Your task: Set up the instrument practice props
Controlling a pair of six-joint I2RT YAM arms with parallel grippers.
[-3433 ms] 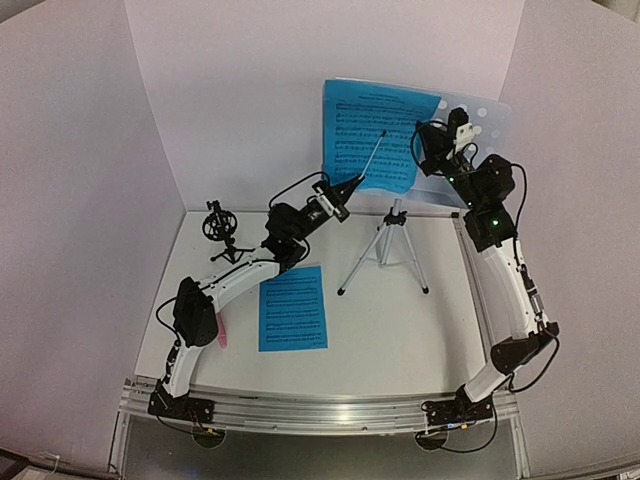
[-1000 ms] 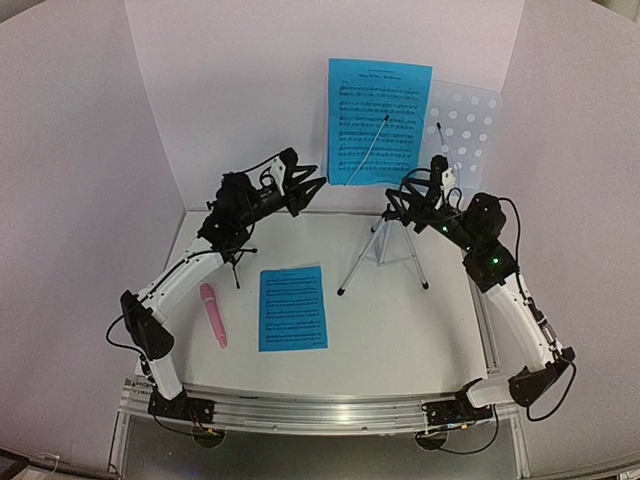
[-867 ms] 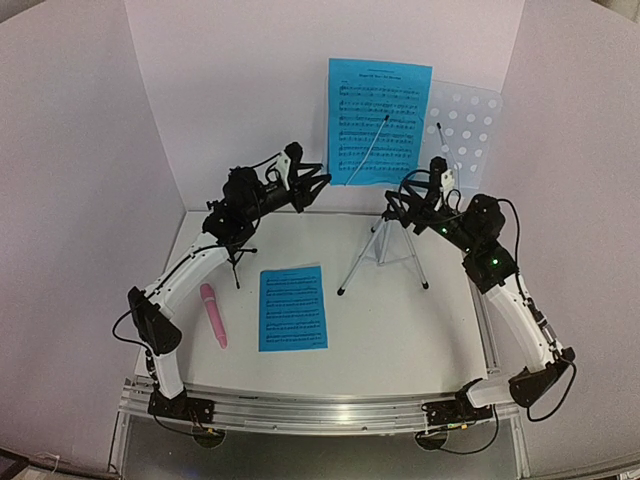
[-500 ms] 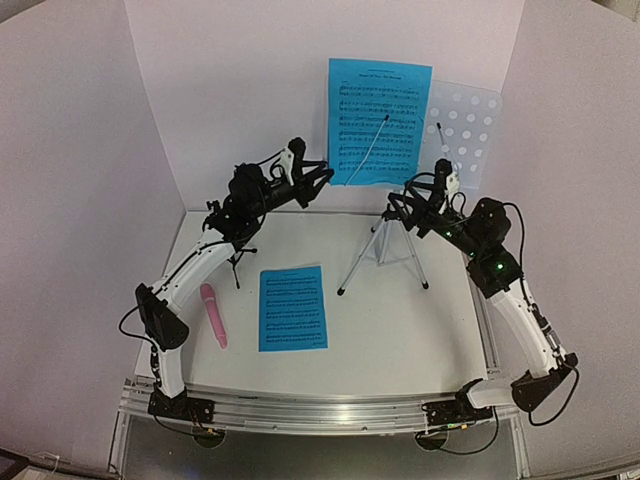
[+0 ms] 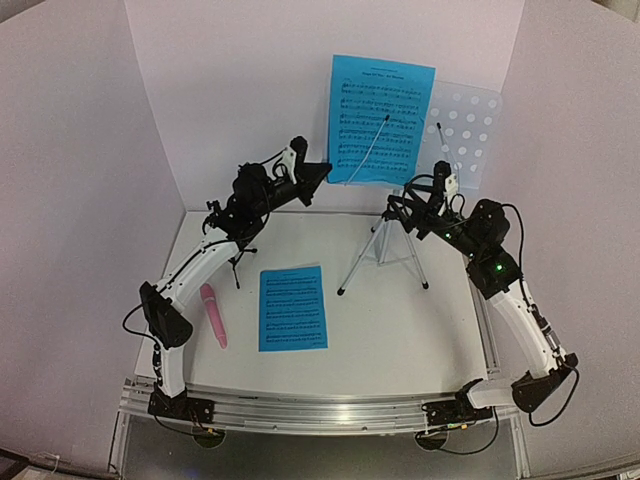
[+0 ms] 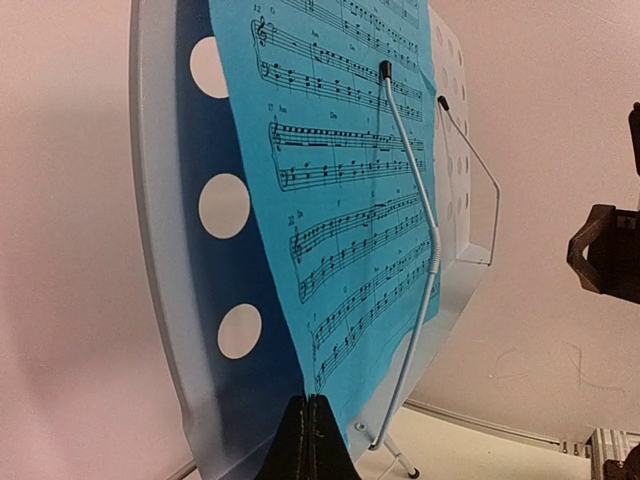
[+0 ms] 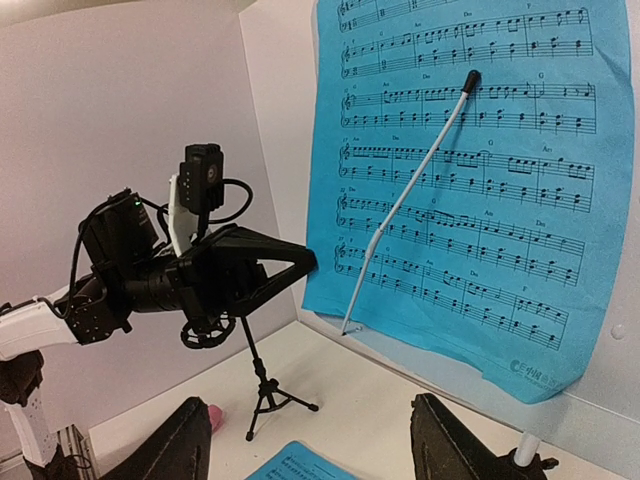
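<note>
We are squaring the first sheet-music page point(image 5: 382, 120) on the music stand point(image 5: 465, 125), which sits at one o'clock on the table. Our left gripper point(image 6: 308, 440) is pinched tight on the page's seven o'clock corner. Our right gripper point(image 7: 320, 450) hangs wide and empty at the stand's five o'clock. Next, we judge, comes a gentle nudge, a release, then the second page point(image 5: 293, 308) lying flat at six o'clock.

1. My left fingers point(image 6: 296, 445) are now pinched shut on the upright page point(image 5: 382, 120) at its lower-left corner.
2. That page tilts a touch more.
3. My right fingers point(image 7: 186, 445) are down from the music stand point(image 5: 470, 125) top, beside its tripod point(image 5: 385, 250).
</note>
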